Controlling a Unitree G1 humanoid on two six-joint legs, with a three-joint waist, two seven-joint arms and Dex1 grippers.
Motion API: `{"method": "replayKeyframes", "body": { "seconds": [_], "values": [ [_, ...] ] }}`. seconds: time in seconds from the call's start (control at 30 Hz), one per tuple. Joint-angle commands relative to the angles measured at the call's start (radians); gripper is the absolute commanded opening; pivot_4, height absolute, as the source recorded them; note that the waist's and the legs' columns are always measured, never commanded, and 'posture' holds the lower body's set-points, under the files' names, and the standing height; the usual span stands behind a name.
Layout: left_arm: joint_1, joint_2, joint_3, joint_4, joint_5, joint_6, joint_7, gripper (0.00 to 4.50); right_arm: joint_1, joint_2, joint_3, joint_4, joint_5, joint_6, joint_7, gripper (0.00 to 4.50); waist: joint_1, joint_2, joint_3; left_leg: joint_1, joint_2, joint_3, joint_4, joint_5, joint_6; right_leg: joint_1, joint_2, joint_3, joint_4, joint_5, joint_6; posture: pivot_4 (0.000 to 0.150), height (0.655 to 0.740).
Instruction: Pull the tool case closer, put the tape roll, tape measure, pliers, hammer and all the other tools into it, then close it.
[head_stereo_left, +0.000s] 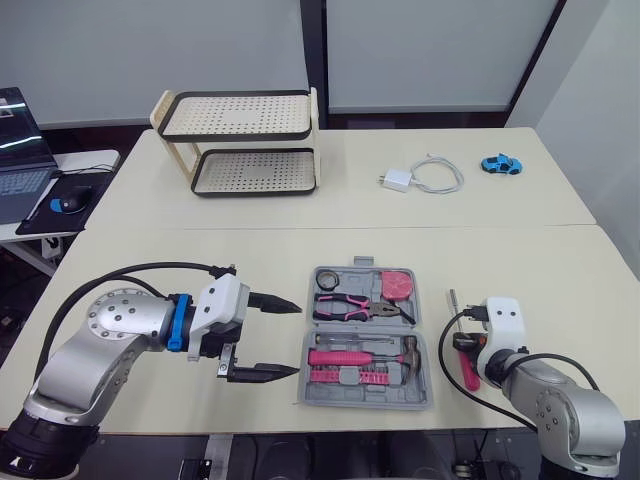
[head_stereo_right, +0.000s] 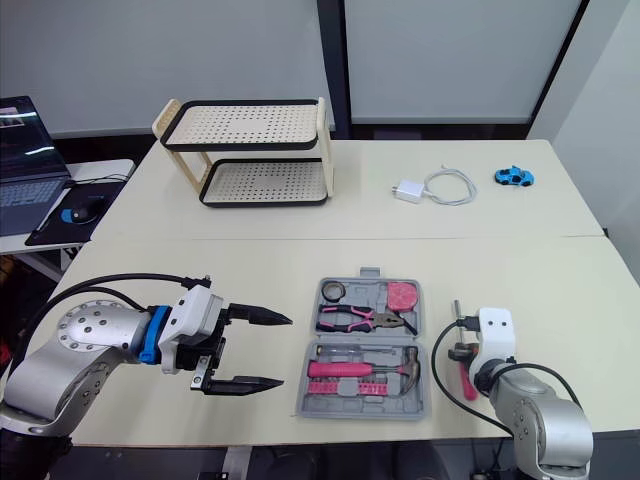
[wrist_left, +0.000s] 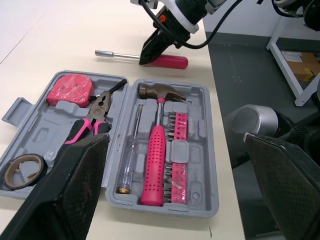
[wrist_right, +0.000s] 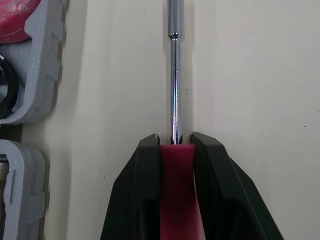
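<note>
Your right gripper (wrist_right: 175, 141) is clamped on the pink handle of the screwdriver (wrist_right: 174, 80), right where the metal shaft comes out. The screwdriver lies flat on the surface (head_stereo_left: 520, 260), just beside the right edge of the open tool case (head_stereo_left: 365, 403). Your left gripper (head_stereo_left: 298, 339) hovers left of the case with its fingers wide apart, holding nothing.

The case already holds the tape roll (head_stereo_left: 327, 283), tape measure (head_stereo_left: 397, 285) and pliers (head_stereo_left: 355, 308) in the far half and the hammer (head_stereo_left: 365, 356) in the near half.

Expect the screwdriver to be light and stiff. The handle is the right place to hold it, because the bare shaft looks smooth and would likely slip. With the grip at the end of the handle, the tool may swing between the fingers as you lift, so keep it level. Which recess is meant for it isn't plain from here, so line the shaft up with a free groove before you let go.
</note>
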Motion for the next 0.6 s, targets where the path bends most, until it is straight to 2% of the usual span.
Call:
{"method": "replayKeyframes", "body": {
  "seconds": [0.03,0.2,0.3,0.43,0.6],
  "values": [
    [0.001,0.001,0.014,-0.012,0.006,-0.025,0.002,4.50,-0.004,0.012,-0.020,-0.020,-0.002,-0.022,-0.012,1.68,0.000,0.000,0.000,0.000,0.000,0.000,0.000,0.000,0.000,0.000,0.000,0.000,0.000,0.000,0.000,0.150,0.7400],
    [0.004,-0.004,0.015,0.001,0.015,-0.040,0.001,4.50,-0.026,0.016,-0.064,-0.088,0.039,0.030,0.016,3.48,0.000,0.000,0.000,0.000,0.000,0.000,0.000,0.000,0.000,0.000,0.000,0.000,0.000,0.000,0.000,0.150,0.7400],
    [0.007,-0.004,0.016,0.006,0.017,-0.047,0.001,4.50,-0.042,0.016,-0.098,-0.138,0.065,0.082,0.035,4.42,0.000,0.000,0.000,0.000,0.000,0.000,0.000,0.000,0.000,0.000,0.000,0.000,0.000,0.000,0.000,0.150,0.7400],
    [0.022,0.000,0.025,0.012,0.018,-0.058,0.000,4.50,-0.067,-0.010,-0.161,-0.211,0.110,0.159,0.088,4.46,0.000,0.000,0.000,0.000,0.000,0.000,0.000,0.000,0.000,0.000,0.000,0.000,0.000,0.000,0.000,0.150,0.7400],
    [0.042,0.006,0.035,0.012,0.018,-0.067,0.003,4.50,-0.091,-0.154,-0.223,-0.225,0.182,0.169,0.215,4.46,0.000,0.000,0.000,0.000,0.000,0.000,0.000,0.000,0.000,0.000,0.000,0.000,0.000,0.000,0.000,0.150,0.7400]
  ]
}}
